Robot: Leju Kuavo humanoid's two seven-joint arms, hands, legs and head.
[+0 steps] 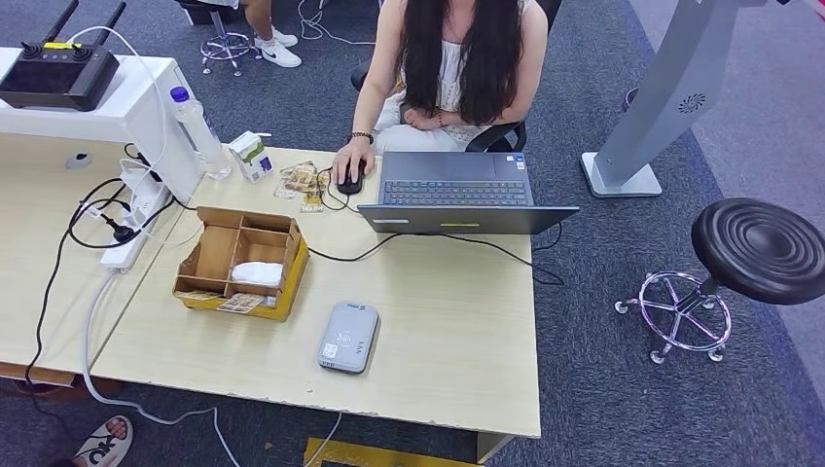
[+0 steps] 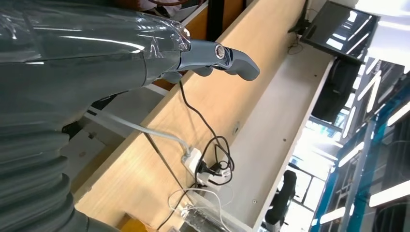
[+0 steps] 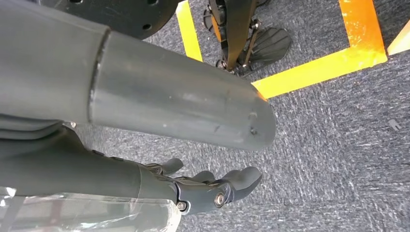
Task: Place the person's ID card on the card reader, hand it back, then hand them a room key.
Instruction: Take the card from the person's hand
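pale wooden desk [image 1: 457, 321] on grey-blue carpet, with a person [image 1: 457, 58] seated at the far side behind a laptop [image 1: 457, 195], one hand on a mouse [image 1: 350, 180]. grey card reader [image 1: 349, 337] flat near the front edge, just beside a cardboard tray [image 1: 243, 261] with dividers holding something white and a few card-like slips, possibly the room keys; too small to tell. no id card to be made out anywhere yet; nothing offered by the person.

left hand [image 2: 212, 60] hanging low by the desk's edge, holding nothing, thumb stretched out and fingers curled under it, so apart or together cannot be told. right hand [image 3: 203, 186] hanging toward the carpet, fingers loosely spread, empty. both well apart from the reader and the tray, and below desk level.

likely trouble: raising the left hand close to the desk edge and catching the cables [image 1: 107, 219] and power strip [image 1: 131, 209] at that side; reaching across and nudging the reader or the laptop lid; fumbling a thin card against stiff fingers and dropping it; picking a wrong slip from the tray.
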